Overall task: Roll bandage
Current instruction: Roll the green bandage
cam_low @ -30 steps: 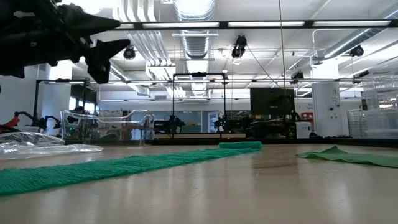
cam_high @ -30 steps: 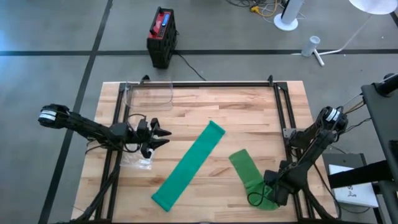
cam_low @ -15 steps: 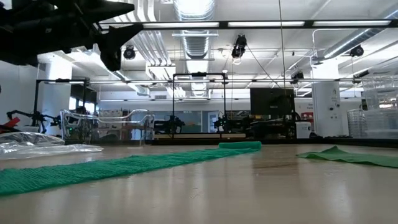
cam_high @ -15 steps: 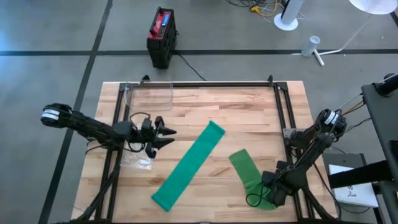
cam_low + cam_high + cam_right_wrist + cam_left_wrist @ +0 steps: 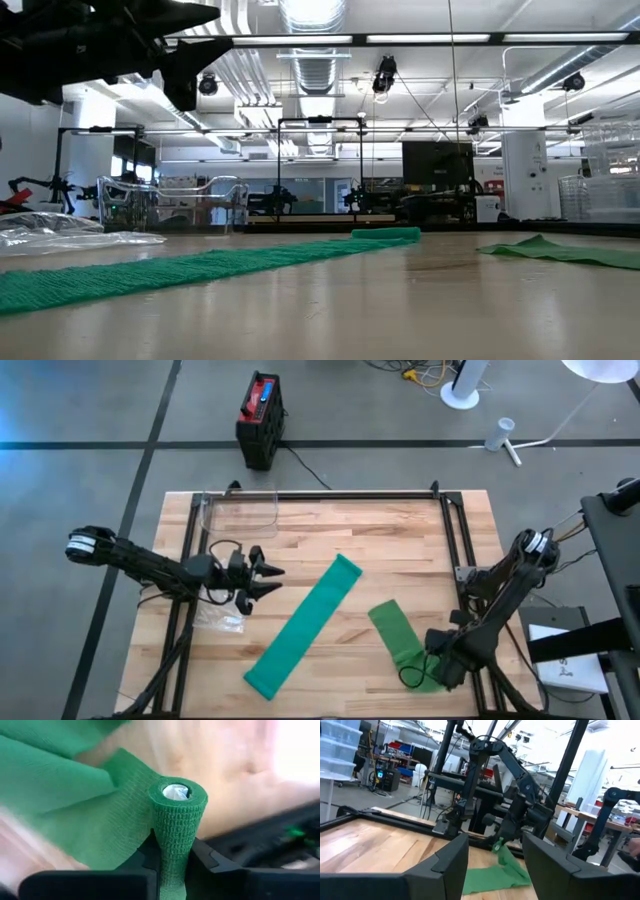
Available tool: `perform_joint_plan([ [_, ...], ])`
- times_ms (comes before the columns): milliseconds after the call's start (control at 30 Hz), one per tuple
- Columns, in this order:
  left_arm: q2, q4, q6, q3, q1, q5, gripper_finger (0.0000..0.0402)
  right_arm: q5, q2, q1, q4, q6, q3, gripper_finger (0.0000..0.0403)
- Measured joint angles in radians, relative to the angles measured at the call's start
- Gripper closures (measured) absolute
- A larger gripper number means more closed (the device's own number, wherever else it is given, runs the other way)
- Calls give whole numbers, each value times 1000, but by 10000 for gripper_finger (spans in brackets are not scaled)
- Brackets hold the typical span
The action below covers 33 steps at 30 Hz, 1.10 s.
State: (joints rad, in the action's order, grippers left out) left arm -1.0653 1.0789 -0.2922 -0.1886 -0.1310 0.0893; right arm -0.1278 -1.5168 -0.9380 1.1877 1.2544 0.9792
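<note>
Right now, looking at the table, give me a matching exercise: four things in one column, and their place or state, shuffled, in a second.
Things:
1. green bandage roll
2. flat green bandage strip
3. left gripper
4. clear plastic container

Places or states:
A. open, held above the table's left side
B. at the table's far left corner
C. pinched in the right gripper, near the right edge
D. lying stretched out diagonally across the table's middle

Pairs: 1-C, 2-D, 3-A, 4-B
</note>
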Motion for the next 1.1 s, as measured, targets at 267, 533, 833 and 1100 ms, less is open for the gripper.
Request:
perform_joint_plan([
  [267, -39, 1, 23, -55, -11, -2, 223, 346, 30, 82, 180, -62, 260, 338],
  [533, -260, -11, 137, -302, -80, -83, 223, 590, 28, 223, 175, -321, 470, 357],
  [833, -512, -229, 159, -620, -87, -81, 223, 602, 27, 356, 181, -684, 675, 353],
  [1100, -579, -696, 238, -1012, 28, -47, 212, 785, 30, 503, 381, -934, 888, 350],
])
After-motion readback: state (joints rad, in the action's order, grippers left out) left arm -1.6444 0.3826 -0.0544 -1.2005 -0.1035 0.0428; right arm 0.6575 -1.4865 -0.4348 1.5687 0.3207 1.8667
